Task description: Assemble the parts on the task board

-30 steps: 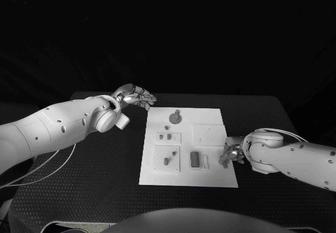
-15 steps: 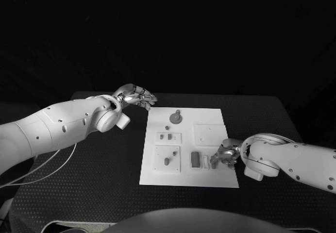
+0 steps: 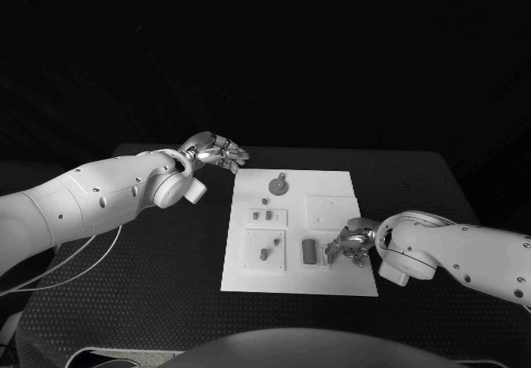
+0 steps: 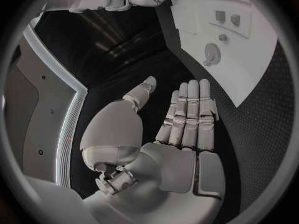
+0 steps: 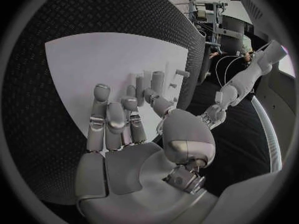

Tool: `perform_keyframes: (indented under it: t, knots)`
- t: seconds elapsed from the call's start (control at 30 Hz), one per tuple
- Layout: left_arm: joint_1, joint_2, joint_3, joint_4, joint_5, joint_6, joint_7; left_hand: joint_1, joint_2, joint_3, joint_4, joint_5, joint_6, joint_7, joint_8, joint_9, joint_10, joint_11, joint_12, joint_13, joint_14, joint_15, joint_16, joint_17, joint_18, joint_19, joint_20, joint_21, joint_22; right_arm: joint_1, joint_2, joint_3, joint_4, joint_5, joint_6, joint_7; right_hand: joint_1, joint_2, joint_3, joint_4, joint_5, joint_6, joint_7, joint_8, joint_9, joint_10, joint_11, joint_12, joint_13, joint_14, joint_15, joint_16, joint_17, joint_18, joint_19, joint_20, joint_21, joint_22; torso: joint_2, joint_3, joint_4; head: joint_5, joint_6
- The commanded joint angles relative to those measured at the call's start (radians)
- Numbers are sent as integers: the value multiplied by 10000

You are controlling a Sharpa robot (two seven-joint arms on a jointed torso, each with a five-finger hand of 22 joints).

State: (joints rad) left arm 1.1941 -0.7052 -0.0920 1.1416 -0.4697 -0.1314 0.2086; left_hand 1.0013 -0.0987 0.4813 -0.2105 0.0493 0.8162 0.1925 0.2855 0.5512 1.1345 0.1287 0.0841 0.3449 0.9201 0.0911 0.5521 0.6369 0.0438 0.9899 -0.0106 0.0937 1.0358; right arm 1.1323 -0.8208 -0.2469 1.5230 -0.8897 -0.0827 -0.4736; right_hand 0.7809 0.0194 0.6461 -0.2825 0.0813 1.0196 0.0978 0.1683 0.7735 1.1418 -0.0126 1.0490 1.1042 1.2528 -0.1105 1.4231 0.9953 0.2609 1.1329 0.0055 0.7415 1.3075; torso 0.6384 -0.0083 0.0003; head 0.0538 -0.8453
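The white task board (image 3: pixel 332 282) lies in the middle of the table. It carries a round part with a handle (image 3: pixel 278 185), two small pegs (image 3: pixel 262 216), a slanted part (image 3: pixel 265 251), a dark block (image 3: pixel 308 250) and a pale upright part (image 3: pixel 323 254). My right hand (image 3: pixel 350 245) hovers over the board's right side, fingertips beside the pale part, a small dark piece gripped between thumb and fingers. In the right wrist view its fingers (image 5: pixel 115 122) stretch over the board (image 5: pixel 93 59) toward upright parts (image 5: pixel 152 79). My left hand (image 3: pixel 217 152) hangs off the board's far left corner, flat and empty (image 4: pixel 187 119).
Black table (image 3: pixel 166 261) surrounds the board, with bare room to its left and in front. A raised square plate (image 3: pixel 330 211) sits on the board's right half. A cable (image 3: pixel 89 261) trails under my left arm.
My right hand has moved left from the board's right edge onto the board, close to the pale part and dark block. The left hand has stayed put.
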Motion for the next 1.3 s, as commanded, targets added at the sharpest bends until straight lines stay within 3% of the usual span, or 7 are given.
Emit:
perform_keyframes:
  t: [0.03, 0.47, 0.93, 1.03, 1.17, 1.3]
  knots:
    - [11, 15, 8, 17, 63, 113, 62, -32, 24, 9, 31, 12, -21, -54, 47, 13, -30, 2, -64, 13, 46, 29, -65, 13, 167, 3, 50, -54, 16, -3, 63, -3, -55, 93, 144, 137, -19, -124, -8, -18, -17, 18, 30, 4, -18, 72, 25, 11, -8, 69, -25, 27, -8, 9, 81, -3, 40, 191, 1, -4, -4, -4, 6]
    - [12, 6, 8, 30, 63, 150, 58, -35, 29, 8, 36, 12, -21, -55, 47, 16, -30, 3, -67, 24, 49, 30, -77, 29, 166, 5, 52, -58, 20, -5, 332, -5, -317, -130, 697, 41, -115, -249, -1, 20, -18, -51, 56, -56, -80, 32, 49, -15, -18, -2, -8, -24, -112, 9, 66, 5, -2, 182, -1, -7, 5, -19, -25]
    - [12, -5, 8, 36, 63, 147, 58, -38, 30, 6, 39, 12, -21, -54, 48, 19, -31, 3, -69, 34, 53, 30, -87, 42, 166, 7, 52, -62, 24, -16, 501, -7, -456, -391, 721, 60, -236, -586, 4, 116, -17, -133, 96, -119, -156, -47, 87, -31, -12, -106, 27, -72, -207, 9, 47, 25, -55, 183, 1, -9, 3, 0, -61]
    - [12, -8, 8, 37, 63, 142, 54, -40, 30, 5, 41, 12, -21, -53, 47, 20, -31, 3, -70, 36, 54, 30, -90, 46, 166, 8, 52, -63, 24, -18, 514, -7, -455, -391, 604, 95, -288, -737, 24, 219, -16, -169, 110, -144, -185, -69, 101, -29, -7, -121, 39, -76, -214, 9, 52, 29, -72, 183, 0, -8, 2, 9, -66]
    - [12, -6, 8, 36, 63, 143, 54, -42, 29, 4, 42, 12, -22, -52, 47, 20, -32, 3, -72, 39, 55, 30, -94, 51, 166, 8, 52, -65, 25, -19, 525, -7, -470, -389, 589, 143, -502, -1175, 92, 664, -14, -274, 148, -207, -252, -106, 138, -22, -2, -158, 72, -94, -255, 9, 68, 28, -115, 180, -2, -10, 1, 15, -56]
    - [13, -6, 8, 36, 63, 145, 52, -41, 29, 4, 43, 12, -23, -52, 46, 21, -33, 3, -72, 42, 56, 30, -97, 55, 167, 8, 52, -66, 26, -19, 533, -7, -463, -382, 593, 168, -543, -1342, 127, 803, -22, -311, 162, -225, -276, -131, 149, -18, 1, -197, 82, -110, -299, 9, 61, 23, -133, 188, -1, -9, -2, 27, -60]
